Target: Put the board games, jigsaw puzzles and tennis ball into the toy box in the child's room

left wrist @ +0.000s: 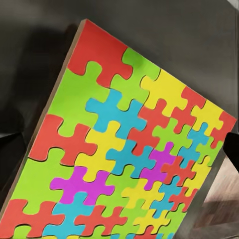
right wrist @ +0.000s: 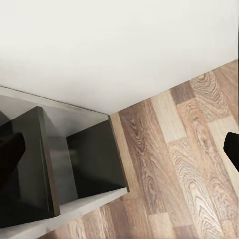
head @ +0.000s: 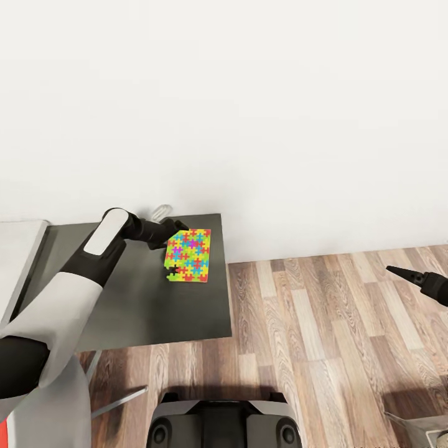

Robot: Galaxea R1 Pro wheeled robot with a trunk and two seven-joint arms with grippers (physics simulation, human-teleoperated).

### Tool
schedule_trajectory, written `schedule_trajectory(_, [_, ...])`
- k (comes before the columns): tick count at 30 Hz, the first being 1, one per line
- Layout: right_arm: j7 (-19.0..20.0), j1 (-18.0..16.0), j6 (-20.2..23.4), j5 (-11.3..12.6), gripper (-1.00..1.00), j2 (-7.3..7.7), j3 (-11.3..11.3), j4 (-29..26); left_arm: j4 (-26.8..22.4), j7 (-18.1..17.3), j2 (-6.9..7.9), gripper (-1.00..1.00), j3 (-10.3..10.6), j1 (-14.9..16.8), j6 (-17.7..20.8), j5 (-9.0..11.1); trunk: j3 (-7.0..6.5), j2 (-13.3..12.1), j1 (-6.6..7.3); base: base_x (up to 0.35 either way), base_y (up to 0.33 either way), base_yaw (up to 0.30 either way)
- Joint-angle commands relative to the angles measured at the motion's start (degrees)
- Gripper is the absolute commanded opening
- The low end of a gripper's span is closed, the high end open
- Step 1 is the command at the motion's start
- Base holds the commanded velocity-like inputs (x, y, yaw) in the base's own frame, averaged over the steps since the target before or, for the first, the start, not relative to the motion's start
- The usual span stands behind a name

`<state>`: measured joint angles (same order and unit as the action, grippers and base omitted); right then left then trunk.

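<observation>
1. Puzzle position comes first: the jigsaw puzzle [head: 189, 255] lies flat on the dark grey surface [head: 155, 305], left of centre in the head view, close to that surface's far right corner and the white wall [head: 249, 93]

2. Its long axis runs away from the robot, slightly slanted; the left gripper [head: 176, 228] sits at its far left corner, reaching in from the left of the frame

3. Left fingers appear to touch or overlap that corner, but I cannot tell whether they are spread, closed or clamped on the sheet

4. From the left wrist view the puzzle [left wrist: 124, 149] is a thin board with a brownish edge, covered in interlocking red, lime, yellow, blue and magenta pieces

5. The right gripper [head: 404, 274] hangs over the wood floor [head: 323, 323] at the frame's right edge, well apart from the puzzle; its fingers' state is unclear too

6. The left arm is clearly the nearer one for any lift
</observation>
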<state>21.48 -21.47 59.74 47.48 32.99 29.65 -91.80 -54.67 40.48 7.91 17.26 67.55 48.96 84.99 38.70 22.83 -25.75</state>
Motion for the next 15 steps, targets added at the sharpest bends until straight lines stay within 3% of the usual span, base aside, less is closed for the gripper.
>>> schedule_trajectory(1, [0.58, -0.06, 0.26, -0.54, 1.00, 0.00, 0.06, -0.01, -0.09, 0.57, 0.05, 1.00, 0.18, 0.04, -0.10, 0.61, 0.07, 0.09, -0.03, 0.000, 0.000, -0.139])
schedule_trajectory(15, [0.58, -0.06, 0.26, -0.54, 1.00, -0.03, -0.03, -0.01, -0.39, 0.50, 0.14, 1.00, 0.10, -0.02, -0.10, 0.61, 0.07, 0.09, -0.03, 0.000, 0.000, -0.239])
